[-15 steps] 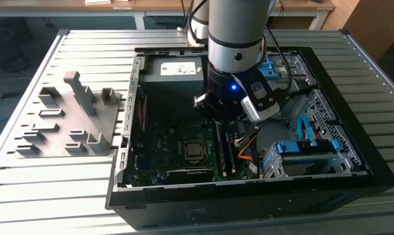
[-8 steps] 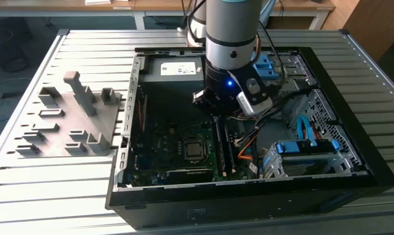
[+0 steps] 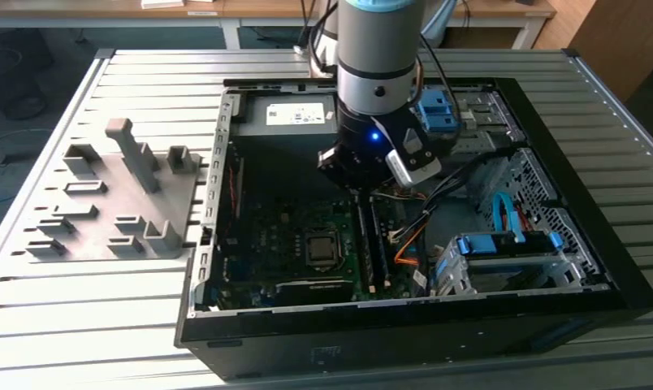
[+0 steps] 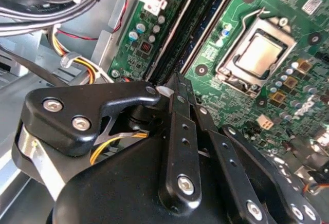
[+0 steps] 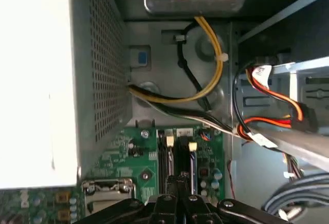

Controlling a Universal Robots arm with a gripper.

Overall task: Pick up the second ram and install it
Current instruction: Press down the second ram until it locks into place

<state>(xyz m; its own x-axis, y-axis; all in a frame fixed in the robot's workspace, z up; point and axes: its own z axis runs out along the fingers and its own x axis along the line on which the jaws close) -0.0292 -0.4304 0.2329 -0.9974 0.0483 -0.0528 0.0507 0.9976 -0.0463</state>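
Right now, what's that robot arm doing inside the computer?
The robot arm has reached down into the open computer case on the metal table. Its gripper sits right over the long black memory slots on the green motherboard, next to the processor socket. In both wrist views the fingers are pressed close together above the slots, with nothing held between them. The gray holder blocks stand beside the case.

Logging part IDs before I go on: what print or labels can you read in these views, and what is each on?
No text is legible.
Power supply: white label, print too small.
Motherboard: white sticker, print too blurred.
Cable tag: marks unreadable.
Gripper: no markings seen.
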